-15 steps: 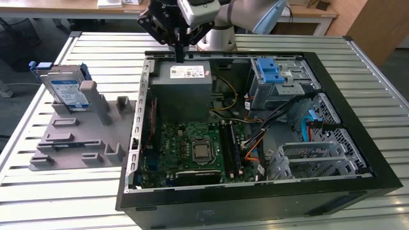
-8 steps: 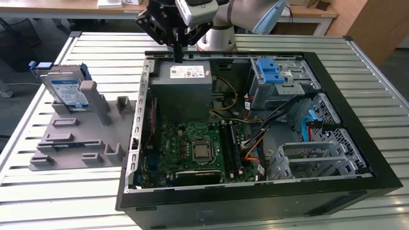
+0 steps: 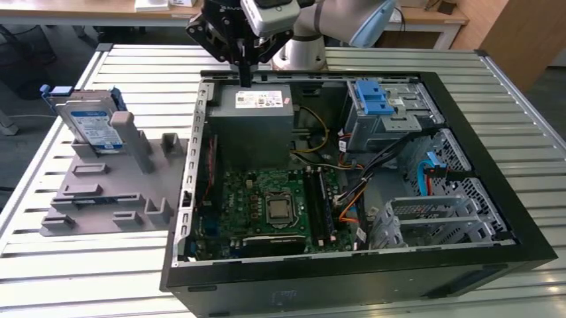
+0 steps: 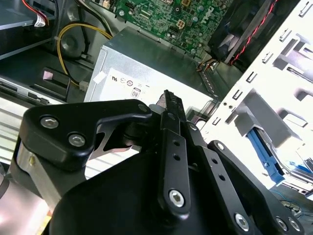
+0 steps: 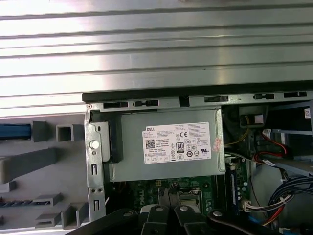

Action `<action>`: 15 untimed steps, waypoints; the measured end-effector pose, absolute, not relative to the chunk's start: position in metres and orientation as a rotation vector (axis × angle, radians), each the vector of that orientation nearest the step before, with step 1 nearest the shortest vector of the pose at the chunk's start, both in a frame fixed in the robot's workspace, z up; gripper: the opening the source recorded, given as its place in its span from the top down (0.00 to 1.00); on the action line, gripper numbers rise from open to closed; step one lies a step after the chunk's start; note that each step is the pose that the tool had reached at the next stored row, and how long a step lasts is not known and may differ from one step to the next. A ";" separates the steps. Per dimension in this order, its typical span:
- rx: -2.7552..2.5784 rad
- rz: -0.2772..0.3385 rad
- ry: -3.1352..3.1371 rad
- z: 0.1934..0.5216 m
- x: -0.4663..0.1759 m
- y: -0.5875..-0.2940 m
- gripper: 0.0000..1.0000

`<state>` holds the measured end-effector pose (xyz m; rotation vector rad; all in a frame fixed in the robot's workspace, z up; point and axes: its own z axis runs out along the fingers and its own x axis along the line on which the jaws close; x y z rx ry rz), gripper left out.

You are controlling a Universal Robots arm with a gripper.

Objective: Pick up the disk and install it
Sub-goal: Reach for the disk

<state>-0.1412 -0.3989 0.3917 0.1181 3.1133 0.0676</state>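
The disk (image 3: 93, 127), a silver-grey drive with a white-and-blue label in a blue carrier, stands upright in a grey holder (image 3: 115, 189) at the exterior view's left, outside the computer case. My gripper (image 3: 243, 78) hangs over the back edge of the case, just above the grey power-supply box (image 3: 252, 122), well to the exterior view's right of the disk. Its black fingers are shut together with nothing between them, and they show in both wrist views (image 4: 168, 97) (image 5: 166, 195). The power-supply box (image 5: 168, 144) lies directly beyond the fingertips.
The open black computer case (image 3: 354, 273) lies on a slatted metal table (image 3: 106, 278). Inside are a green motherboard (image 3: 270, 205), a metal drive cage with a blue latch (image 3: 376, 99), another metal cage (image 3: 433, 215) and loose cables (image 3: 389, 156).
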 end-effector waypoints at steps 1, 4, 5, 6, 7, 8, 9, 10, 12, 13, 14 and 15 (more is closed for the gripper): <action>0.118 0.068 3.113 0.392 -0.141 -0.399 0.89; 0.118 0.068 3.114 0.391 -0.142 -0.399 0.89; 0.118 0.068 3.114 0.391 -0.143 -0.399 0.89; 0.118 0.068 3.114 0.391 -0.143 -0.399 0.89; 0.118 0.068 3.114 0.391 -0.143 -0.399 0.89; 0.118 0.068 3.114 0.391 -0.143 -0.399 0.89; 0.118 0.067 3.114 0.391 -0.144 -0.399 0.89; 0.118 0.068 3.114 0.391 -0.144 -0.399 0.89; 0.118 0.068 3.114 0.391 -0.144 -0.399 0.89; 0.118 0.068 3.114 0.391 -0.145 -0.399 0.89; 0.118 0.068 3.114 0.391 -0.145 -0.399 0.89; 0.118 0.068 3.115 0.391 -0.145 -0.399 0.89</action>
